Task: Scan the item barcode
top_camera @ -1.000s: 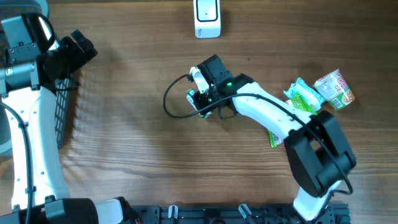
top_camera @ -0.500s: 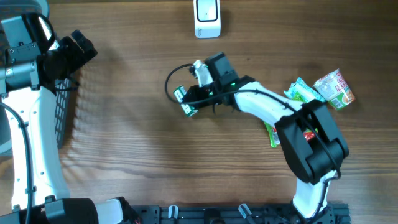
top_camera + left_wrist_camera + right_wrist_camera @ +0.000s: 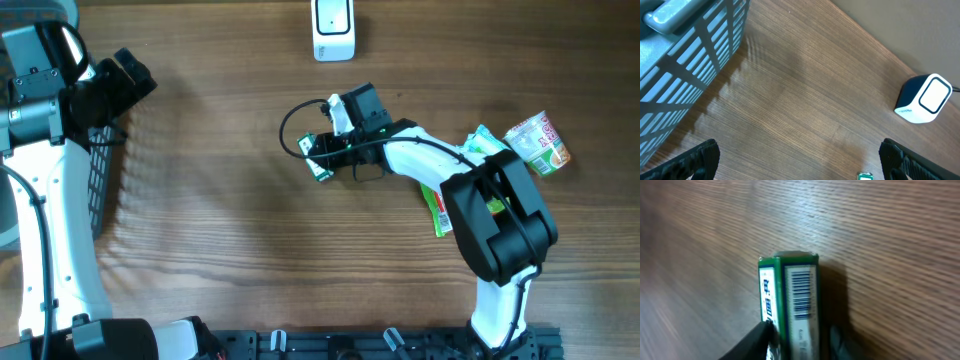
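The item is a small green box (image 3: 320, 166) with a barcode on its white face, lying on the wooden table left of centre. In the right wrist view the green box (image 3: 790, 305) sits between my right gripper's (image 3: 800, 335) fingers with the barcode turned up. The left finger touches its side and the right finger stands a little off it, so the jaws are open. From above, the right gripper (image 3: 332, 158) hovers just over the box. The white scanner (image 3: 333, 30) stands at the far edge. My left gripper (image 3: 800, 165) is wide open and holds nothing.
A slatted basket (image 3: 100, 180) stands at the left edge beside the left arm. Green snack packets (image 3: 490, 150) and a pink-lidded cup (image 3: 538, 142) lie at the right, with another green packet (image 3: 440, 215) under the right arm. A black cable loops near the box.
The right gripper swung the box left, then back to the right and slightly nearer the scanner. Its jaws have widened around the box. The left arm has not moved.
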Action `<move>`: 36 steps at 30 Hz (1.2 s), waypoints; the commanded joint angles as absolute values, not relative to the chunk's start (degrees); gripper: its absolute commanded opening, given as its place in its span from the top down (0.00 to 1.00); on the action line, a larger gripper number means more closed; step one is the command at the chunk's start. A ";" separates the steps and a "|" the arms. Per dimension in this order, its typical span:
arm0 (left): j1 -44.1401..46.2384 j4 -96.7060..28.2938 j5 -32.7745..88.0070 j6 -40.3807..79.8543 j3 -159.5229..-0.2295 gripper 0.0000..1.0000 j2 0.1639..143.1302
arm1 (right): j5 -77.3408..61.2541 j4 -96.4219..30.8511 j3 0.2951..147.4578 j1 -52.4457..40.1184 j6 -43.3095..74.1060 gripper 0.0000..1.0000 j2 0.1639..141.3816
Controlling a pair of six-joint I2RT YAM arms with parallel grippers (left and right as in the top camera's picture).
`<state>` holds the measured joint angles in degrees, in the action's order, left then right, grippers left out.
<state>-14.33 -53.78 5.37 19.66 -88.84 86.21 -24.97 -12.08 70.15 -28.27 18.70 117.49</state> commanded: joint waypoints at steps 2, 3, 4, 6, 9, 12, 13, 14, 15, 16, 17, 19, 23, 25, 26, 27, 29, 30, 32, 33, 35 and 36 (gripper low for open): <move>-14.52 -53.67 4.60 19.79 -88.92 0.00 86.41 | -20.45 -13.28 70.63 -26.44 14.44 0.49 117.27; -14.52 -53.67 4.60 19.79 -88.92 0.00 86.41 | -20.05 -13.80 70.98 -26.24 12.84 0.45 116.53; -14.52 -53.67 4.60 19.79 -88.92 0.00 86.41 | -18.98 -14.46 71.42 -26.17 11.94 0.42 115.87; -14.52 -53.67 4.60 19.79 -88.92 0.00 86.41 | -16.73 -16.10 72.58 -26.17 10.74 0.36 114.61; -14.52 -53.67 4.60 19.79 -88.92 0.00 86.41 | -13.19 -22.11 76.29 -26.17 6.94 0.33 111.59; -14.52 -53.67 4.60 19.79 -88.92 0.00 86.41 | -11.73 -28.42 78.76 -27.11 4.56 0.33 108.01; -14.52 -53.67 4.60 19.79 -88.92 0.00 86.41 | -10.85 -29.76 78.76 -27.70 4.40 0.34 106.91; -14.52 -53.67 4.58 19.79 -88.92 0.00 86.41 | -9.28 -31.18 78.76 -28.53 4.38 0.33 106.13; -14.52 -53.67 4.60 19.79 -88.92 0.00 86.41 | -7.81 -32.34 78.76 -29.36 4.36 0.34 105.71; -14.52 -53.67 4.60 19.79 -88.92 0.00 86.41 | -5.43 -33.65 78.76 -30.57 4.25 0.34 105.62; -14.52 -53.67 4.60 19.79 -88.92 0.00 86.41 | -2.68 -34.89 78.74 -31.88 4.27 0.35 105.62; -14.52 -53.67 4.60 19.79 -88.92 0.00 86.41 | 2.63 -36.29 78.08 -34.57 4.51 0.36 106.02; -14.52 -53.67 4.60 19.81 -88.92 0.00 86.41 | 11.03 -36.21 76.16 -39.40 6.61 0.38 107.09; -14.52 -53.67 4.60 19.79 -88.92 0.00 86.41 | 13.58 -35.57 76.03 -41.36 7.07 0.35 108.44; -14.52 -53.67 4.60 19.81 -88.92 0.00 86.41 | 14.94 -34.94 76.03 -42.17 7.70 0.31 109.23; -14.52 -53.67 4.60 19.79 -88.92 0.00 86.41 | 15.92 -34.04 76.03 -42.74 7.73 0.30 110.17; -14.52 -53.67 4.60 19.79 -88.92 0.00 86.41 | 16.60 -32.38 76.03 -43.07 7.73 0.23 111.85; -14.52 -53.67 4.60 19.81 -88.92 0.00 86.41 | 16.53 -31.51 76.03 -43.07 7.94 0.22 112.75; -14.52 -53.67 4.60 19.79 -88.92 0.00 86.41 | 16.51 -30.09 76.03 -43.05 9.26 0.19 114.80; -14.52 -53.67 4.60 19.79 -88.92 0.00 86.41 | 16.51 -29.63 76.03 -43.05 9.80 0.19 115.79; -14.52 -53.67 4.60 19.79 -88.92 0.00 86.41 | 16.53 -29.06 76.03 -43.05 12.25 0.20 117.43; -14.52 -53.67 4.60 19.79 -88.92 0.00 86.41 | 16.51 -28.95 76.03 -43.05 12.73 0.20 117.82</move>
